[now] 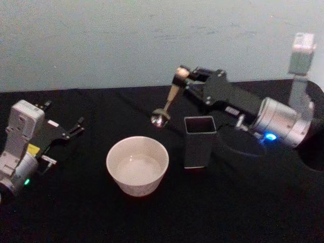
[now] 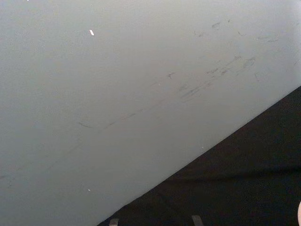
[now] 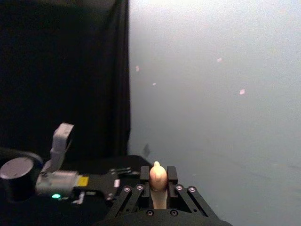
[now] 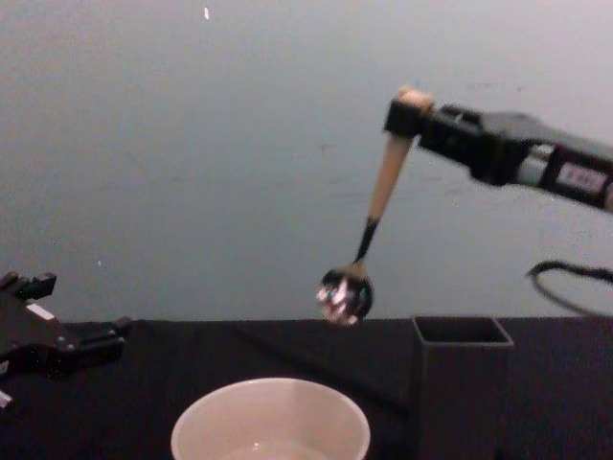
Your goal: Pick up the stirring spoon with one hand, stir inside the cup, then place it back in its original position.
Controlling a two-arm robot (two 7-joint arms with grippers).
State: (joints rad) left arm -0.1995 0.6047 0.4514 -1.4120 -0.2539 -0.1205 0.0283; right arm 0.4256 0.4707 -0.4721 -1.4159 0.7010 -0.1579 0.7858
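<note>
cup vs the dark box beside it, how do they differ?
The cup is round and cream-white; the box is square and dark grey. The cup is wider and sits low; the box is narrower and stands taller. Both are upright, open at the top, side by side on the black table.

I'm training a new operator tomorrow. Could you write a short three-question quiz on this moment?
1. True or false: the stirring spoon hangs in the air, outside the cup.
2. Fill in: the left gripper's jaws are ___.
3. What holds the spoon's handle? A. the left gripper; B. the right gripper; C. the grey holder box.
Key: 1 true; 2 open; 3 B.
</note>
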